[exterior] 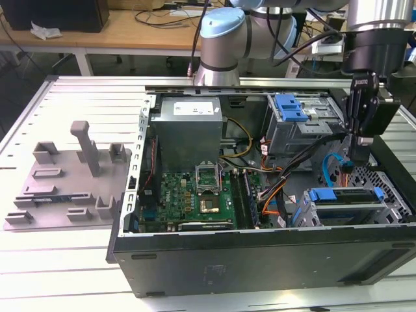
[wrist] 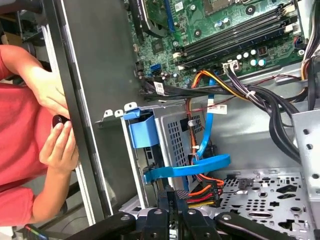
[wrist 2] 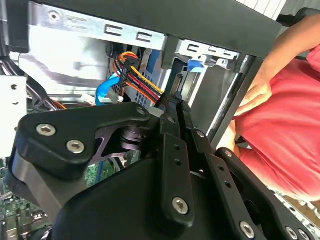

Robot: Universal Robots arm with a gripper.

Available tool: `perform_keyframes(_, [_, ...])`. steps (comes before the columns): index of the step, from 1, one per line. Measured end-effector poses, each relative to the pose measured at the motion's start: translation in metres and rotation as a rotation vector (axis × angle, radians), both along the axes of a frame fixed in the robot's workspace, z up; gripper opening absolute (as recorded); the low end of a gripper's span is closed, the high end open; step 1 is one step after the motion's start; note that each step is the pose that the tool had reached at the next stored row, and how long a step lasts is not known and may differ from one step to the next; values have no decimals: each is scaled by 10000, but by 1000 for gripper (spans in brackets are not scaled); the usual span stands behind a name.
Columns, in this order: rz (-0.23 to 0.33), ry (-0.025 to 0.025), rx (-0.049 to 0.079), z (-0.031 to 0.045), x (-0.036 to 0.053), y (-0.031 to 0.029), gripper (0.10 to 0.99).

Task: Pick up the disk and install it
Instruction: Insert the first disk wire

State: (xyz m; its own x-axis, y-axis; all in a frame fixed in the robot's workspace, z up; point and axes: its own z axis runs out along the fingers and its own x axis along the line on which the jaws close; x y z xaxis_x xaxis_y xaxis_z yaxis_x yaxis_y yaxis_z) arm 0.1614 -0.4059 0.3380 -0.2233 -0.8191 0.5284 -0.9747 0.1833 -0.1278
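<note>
While the disk [exterior: 344,203] sits in the drive cage [exterior: 392,203] of the computer case [exterior: 260,260], the claw [exterior: 359,156] hangs close above, clenched on a cable.

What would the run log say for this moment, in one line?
gripper: near drive cage, by blue cable | disk: in cage, blue frame showing

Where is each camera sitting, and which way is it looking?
Exterior view: off the arm, looking down on the open computer case; the arm and tool show.
First wrist view: rides on the arm, looks past the tool into the case at the blue cable and green board.
Second wrist view: rides on the arm, looks along the tool at coloured wires.
Shared: both wrist views catch the blue cable and a person's hand beside the case.
</note>
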Motion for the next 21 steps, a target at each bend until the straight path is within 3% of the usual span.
perform_keyframes(4, [58,0,14,8,-3,-79,169])
perform_keyframes(11, [846,-1,40,10,-25,-92,169])
perform_keyframes(12, [908,-7,173,9,-35,-95,169])
perform_keyframes(14, [940,-32,724,15,-49,-104,169])
perform_keyframes(16, [945,-50,1102,26,-56,-112,169])
perform_keyframes(18, [953,-60,1348,47,-61,-123,169])
perform_keyframes(21, [958,-71,1586,90,-67,-144,169])
